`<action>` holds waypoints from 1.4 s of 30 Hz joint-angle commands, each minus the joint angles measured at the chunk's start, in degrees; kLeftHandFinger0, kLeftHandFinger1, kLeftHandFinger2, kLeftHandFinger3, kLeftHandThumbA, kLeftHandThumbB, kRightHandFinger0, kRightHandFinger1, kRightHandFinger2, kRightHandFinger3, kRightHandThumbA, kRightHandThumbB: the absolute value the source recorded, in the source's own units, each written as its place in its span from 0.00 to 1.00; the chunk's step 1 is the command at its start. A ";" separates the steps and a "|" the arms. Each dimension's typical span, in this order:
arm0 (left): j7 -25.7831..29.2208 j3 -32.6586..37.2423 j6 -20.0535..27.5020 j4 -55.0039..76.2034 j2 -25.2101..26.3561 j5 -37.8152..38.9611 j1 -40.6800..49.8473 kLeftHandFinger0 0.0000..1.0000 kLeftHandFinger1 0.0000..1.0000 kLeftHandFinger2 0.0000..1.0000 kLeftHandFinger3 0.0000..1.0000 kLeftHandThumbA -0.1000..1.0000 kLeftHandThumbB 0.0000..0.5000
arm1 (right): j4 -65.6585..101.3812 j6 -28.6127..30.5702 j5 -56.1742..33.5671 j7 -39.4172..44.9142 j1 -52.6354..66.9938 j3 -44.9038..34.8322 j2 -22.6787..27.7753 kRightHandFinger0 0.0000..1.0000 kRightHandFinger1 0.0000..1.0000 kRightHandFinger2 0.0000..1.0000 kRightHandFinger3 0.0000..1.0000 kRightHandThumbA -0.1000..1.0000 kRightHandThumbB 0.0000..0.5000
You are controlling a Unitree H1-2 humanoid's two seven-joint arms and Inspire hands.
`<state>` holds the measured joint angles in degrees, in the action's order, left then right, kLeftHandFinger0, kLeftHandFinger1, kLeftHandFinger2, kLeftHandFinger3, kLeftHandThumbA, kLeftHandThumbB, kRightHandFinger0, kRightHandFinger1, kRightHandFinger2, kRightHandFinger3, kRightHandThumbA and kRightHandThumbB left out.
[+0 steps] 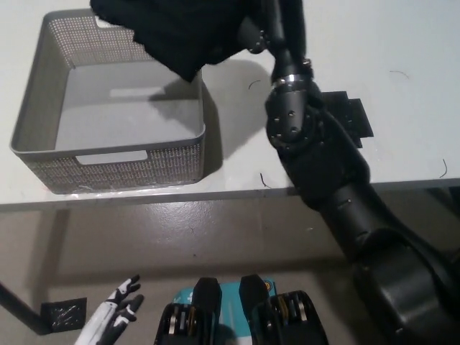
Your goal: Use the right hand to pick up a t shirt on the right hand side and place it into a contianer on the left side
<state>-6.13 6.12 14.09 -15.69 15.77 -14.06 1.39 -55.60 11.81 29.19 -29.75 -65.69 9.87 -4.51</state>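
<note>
**Black shirt held over the basket**

At the lower left of the frame the white left hand [117,310] rests low with fingers spread and nothing in them. The grey basket [43,154] stands on the white table [402,43] in the upper left. Above its far right corner hangs the black t-shirt [176,29], clamped in the black right hand [260,32] at the top middle.
</note>
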 commanded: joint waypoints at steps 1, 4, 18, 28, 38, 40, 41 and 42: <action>0.46 1.07 -0.07 1.59 -0.67 -1.30 0.35 0.75 0.86 1.00 1.00 1.00 0.81 | -1.77 1.20 -0.02 -1.39 -7.42 1.19 -1.47 0.51 0.50 0.62 0.64 0.00 0.48; 0.12 1.49 -1.11 2.32 -1.53 -0.84 0.95 0.78 0.87 1.00 1.00 1.00 0.90 | -3.77 0.83 0.61 -1.97 -8.98 2.66 -2.86 0.48 0.50 0.64 0.65 0.00 0.48; -1.84 5.48 -1.64 2.65 -2.06 -2.49 -1.36 0.89 0.89 1.00 1.00 1.00 0.96 | -9.51 -0.59 -1.17 0.31 -12.21 4.37 -8.41 0.52 0.53 0.71 0.69 0.00 0.39; -2.20 5.79 -3.08 3.81 -2.27 -1.46 -0.79 0.89 0.89 1.00 1.00 1.00 0.94 | -11.02 -6.16 -1.60 12.28 -14.89 6.43 -10.00 1.00 1.00 1.00 1.00 0.56 1.00; -1.65 5.92 -3.21 4.15 -1.77 -2.11 0.46 0.93 0.92 1.00 1.00 1.00 0.96 | -7.40 -11.94 -0.22 17.85 -13.17 10.46 -8.28 1.00 1.00 1.00 1.00 0.89 1.00; -1.51 5.85 -2.59 3.68 -1.77 -1.87 0.48 0.92 0.92 1.00 1.00 1.00 0.96 | -6.21 -12.24 -0.31 18.79 -12.43 10.74 -7.78 1.00 1.00 1.00 1.00 0.88 1.00; -1.25 5.79 -2.34 3.26 -1.95 -1.83 0.49 0.92 0.92 1.00 1.00 1.00 0.96 | -5.44 -12.36 -0.39 19.54 -11.80 10.91 -7.29 1.00 1.00 1.00 1.00 0.88 1.00; -1.19 5.76 -2.45 3.27 -1.94 -1.90 0.54 0.93 0.93 1.00 1.00 1.00 0.93 | -5.09 -12.69 -0.32 20.09 -11.54 11.10 -7.03 1.00 1.00 1.00 1.00 0.88 1.00</action>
<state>-7.49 12.11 10.86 -13.53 13.16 -15.77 1.47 -64.12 1.64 28.66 -13.90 -75.35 20.19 -12.88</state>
